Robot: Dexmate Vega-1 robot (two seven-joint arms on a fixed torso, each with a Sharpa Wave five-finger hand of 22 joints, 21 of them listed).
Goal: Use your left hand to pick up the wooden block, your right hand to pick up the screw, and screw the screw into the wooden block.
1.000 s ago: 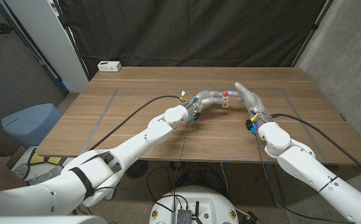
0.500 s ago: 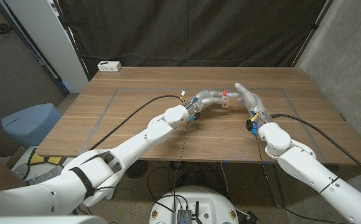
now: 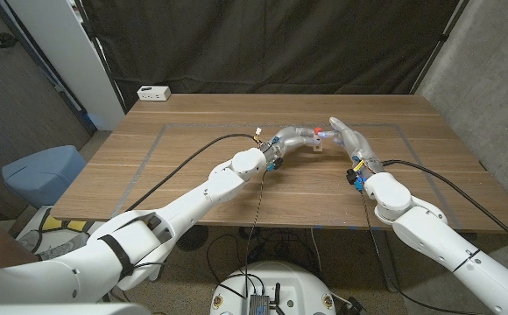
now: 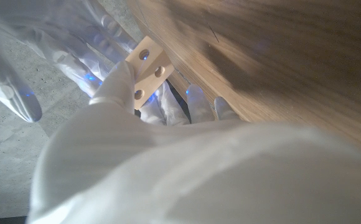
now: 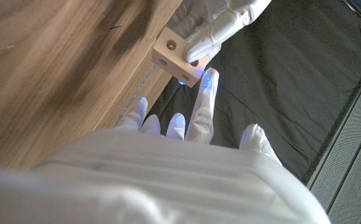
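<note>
Head view: left hand (image 3: 294, 137) holds wooden block (image 3: 318, 143); right hand (image 3: 349, 138) touches it.

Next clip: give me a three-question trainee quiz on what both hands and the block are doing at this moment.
1. True or false: the left hand holds the wooden block.
2. Multiple choice: the block's visible faces show (A) drilled holes, (B) painted stripes, (C) a hinge.
3. Fill in: the red screw shows at the right hand's ____.

Key: 1 true, seen in the left wrist view. 2 A. 3 fingers; how firmly it is held is unclear.
</note>
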